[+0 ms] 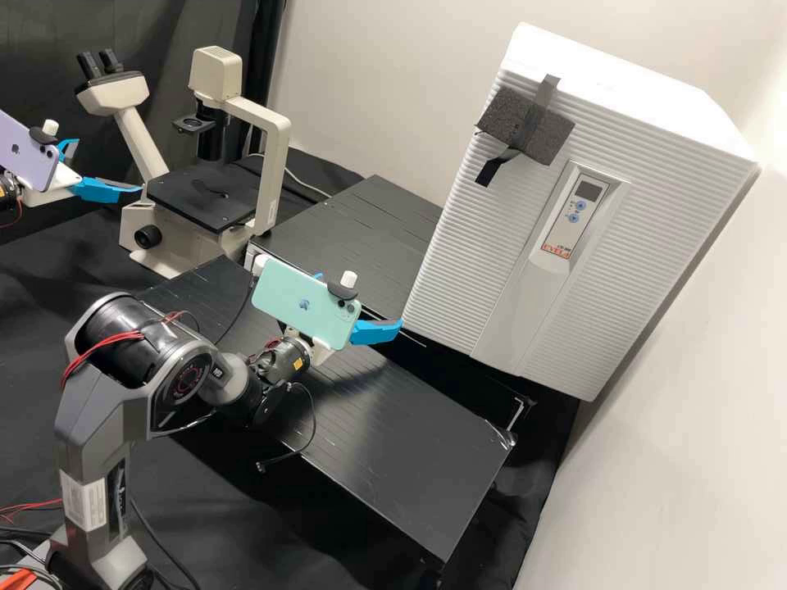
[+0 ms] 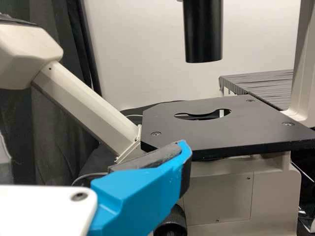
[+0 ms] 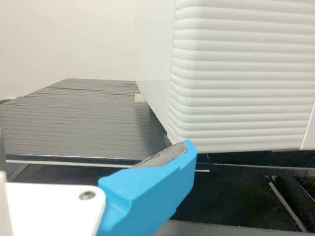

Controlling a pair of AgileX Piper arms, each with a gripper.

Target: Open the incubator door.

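Seen from the high camera, the incubator door (image 1: 484,238) faces the viewer, long axis one to seven o'clock, between two and three o'clock of the right pincer (image 1: 363,300), spread open; the left pincer (image 1: 111,165), ten o'clock, gapes too.

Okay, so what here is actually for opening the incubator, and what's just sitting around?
For the job:
- incubator, door shut
- right gripper, open, near the door's corner
- foam pad, taped on the incubator, perhaps as a grip

Just there:
- microscope
- left gripper, open by the microscope, apparently not needed yet
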